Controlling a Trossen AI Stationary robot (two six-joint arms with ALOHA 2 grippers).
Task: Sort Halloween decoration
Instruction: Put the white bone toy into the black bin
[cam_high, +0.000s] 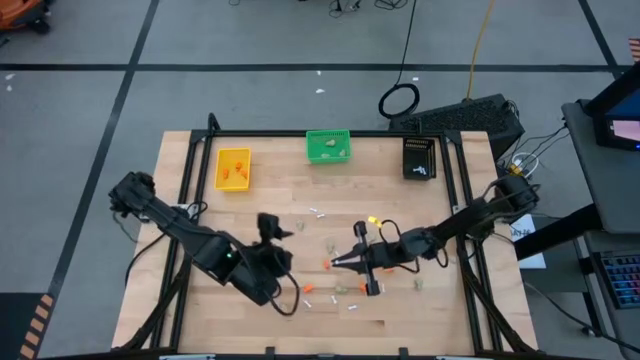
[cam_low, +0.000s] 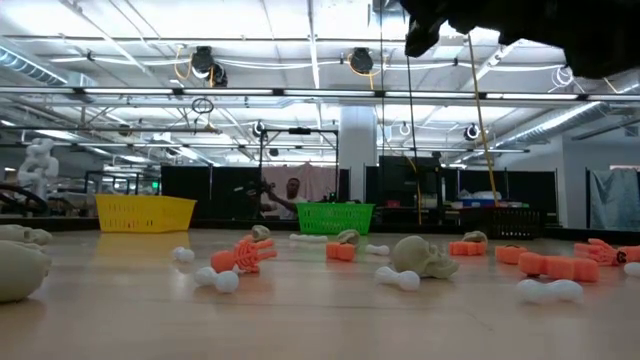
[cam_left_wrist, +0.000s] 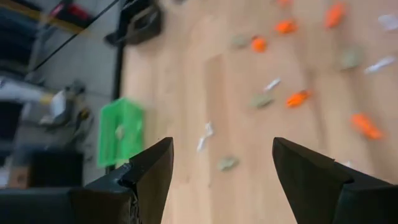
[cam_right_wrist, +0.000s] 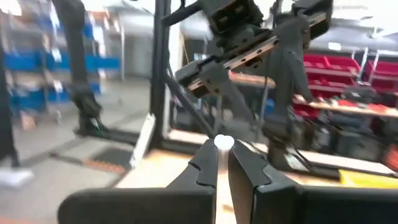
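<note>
**Left jaws wide, right pinching a white stick**

The left gripper (cam_left_wrist: 217, 168) hangs above the table (cam_high: 180, 200), nearer the front edge than the green bin (cam_high: 328, 147), fingers spread wide with nothing between them. The right gripper (cam_right_wrist: 222, 155), also in front of that bin, is closed on a white stick (cam_right_wrist: 223, 143). Orange bits (cam_high: 327, 265), beige lumps (cam_low: 425, 256) and more sticks lie scattered between bin and front edge.

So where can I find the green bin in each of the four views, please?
High view: green bin at the table's far edge, in the middle, between the yellow bin and the black bin.
Low view: green bin at the back, near the centre, right of the yellow bin.
Left wrist view: green bin beyond the open left tool.
Right wrist view: not in it.
Shared landmark: the yellow bin.
</note>
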